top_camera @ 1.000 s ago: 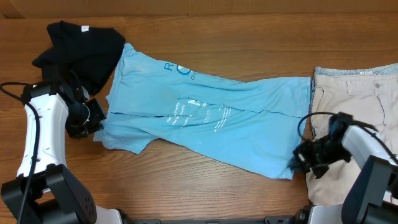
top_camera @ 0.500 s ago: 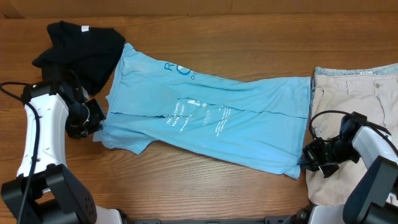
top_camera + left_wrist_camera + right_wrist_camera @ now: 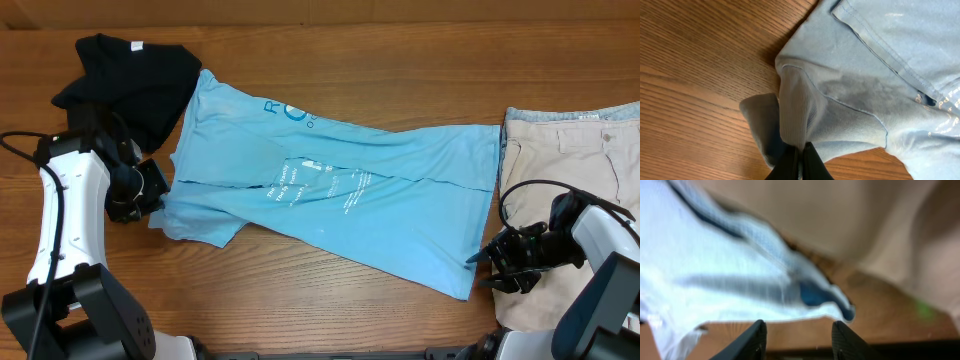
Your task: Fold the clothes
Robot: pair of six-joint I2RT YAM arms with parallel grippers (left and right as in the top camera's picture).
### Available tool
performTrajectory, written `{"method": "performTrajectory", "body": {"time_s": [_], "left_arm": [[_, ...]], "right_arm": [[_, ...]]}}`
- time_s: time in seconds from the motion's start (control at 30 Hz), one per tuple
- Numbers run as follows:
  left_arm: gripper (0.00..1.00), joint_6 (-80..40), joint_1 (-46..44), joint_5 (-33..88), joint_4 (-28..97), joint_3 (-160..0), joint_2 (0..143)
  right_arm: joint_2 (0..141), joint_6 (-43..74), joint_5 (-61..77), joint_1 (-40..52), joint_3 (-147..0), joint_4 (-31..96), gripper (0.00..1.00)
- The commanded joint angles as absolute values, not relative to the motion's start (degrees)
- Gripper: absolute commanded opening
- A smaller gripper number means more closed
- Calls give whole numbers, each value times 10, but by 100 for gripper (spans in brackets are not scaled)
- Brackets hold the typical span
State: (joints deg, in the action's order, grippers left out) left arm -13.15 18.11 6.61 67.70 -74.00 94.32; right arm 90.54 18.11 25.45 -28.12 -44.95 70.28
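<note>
The light blue T-shirt [image 3: 340, 200] lies spread across the middle of the overhead frame, slanting from upper left down to lower right, lettering up. Its upper-left corner touches the black garment [image 3: 130, 70], which is bunched in the upper left corner. Its right edge meets the left edge of the beige shorts [image 3: 580, 160], which lie flat along the right side.

At the shirt's left edge, the left gripper [image 3: 150, 188] is closed on a fold of blue cloth. The left wrist view shows the dark fingertips [image 3: 800, 162] pinched together with ribbed fabric drawn up between them and the sleeve seam just above.

At the shirt's lower right corner, the right gripper [image 3: 487, 268] stands with its fingers apart and holds nothing. It sits just beside the hem, partly over the shorts. The right wrist view is blurred, but the two fingers [image 3: 747, 340] are clearly separated, and the blue hem [image 3: 705, 265] lies ahead of them on the wood.

The table [image 3: 350, 60] shows bare wood in a wide band along the top of the frame and in a wedge below the shirt's slanting lower edge, at bottom centre.
</note>
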Motion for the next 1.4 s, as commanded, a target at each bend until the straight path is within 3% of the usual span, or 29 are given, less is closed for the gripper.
{"method": "performTrajectory", "body": {"time_s": [0.0, 0.1, 0.17, 0.23, 0.33, 0.47, 0.57, 0.73, 0.9, 1.0, 1.03, 1.1, 1.2, 1.27, 1.33, 1.37], "left_arm": [[4, -118, 182, 58, 675, -749, 944], [4, -118, 182, 58, 674, -749, 944], [5, -118, 182, 58, 674, -749, 944], [4, -118, 182, 58, 675, -749, 944], [4, -118, 182, 58, 674, -749, 944], [4, -118, 182, 58, 674, -749, 944], [4, -118, 182, 58, 674, -749, 944], [4, -118, 182, 58, 675, -749, 944], [4, -118, 182, 58, 674, -749, 944], [4, -118, 182, 58, 674, -749, 944], [4, -118, 182, 58, 673, -749, 944], [4, -118, 182, 58, 670, -749, 944], [4, -118, 182, 58, 670, -749, 944], [4, -118, 182, 58, 670, -749, 944], [4, -118, 182, 58, 670, -749, 944], [4, -118, 182, 58, 670, -749, 944]], "right_arm": [[882, 176, 280, -279, -457, 715, 34], [882, 219, 246, -273, -442, 708, 33], [882, 252, 228, -269, -420, 688, 44], [882, 272, 229, -267, -397, 669, 47], [882, 286, 237, -266, -370, 641, 46], [882, 286, 239, -266, -343, 616, 30], [882, 286, 241, -266, -333, 606, 31], [882, 285, 240, -266, -329, 596, 42], [882, 286, 239, -253, -324, 592, 36], [882, 295, 229, -236, -321, 581, 20], [882, 303, 221, -231, -321, 580, 20], [882, 305, 217, -224, -321, 577, 35], [882, 305, 215, -220, -321, 577, 44], [882, 307, 214, -219, -320, 575, 37], [882, 313, 215, -219, -320, 573, 18], [882, 316, 215, -219, -321, 573, 13]]}}
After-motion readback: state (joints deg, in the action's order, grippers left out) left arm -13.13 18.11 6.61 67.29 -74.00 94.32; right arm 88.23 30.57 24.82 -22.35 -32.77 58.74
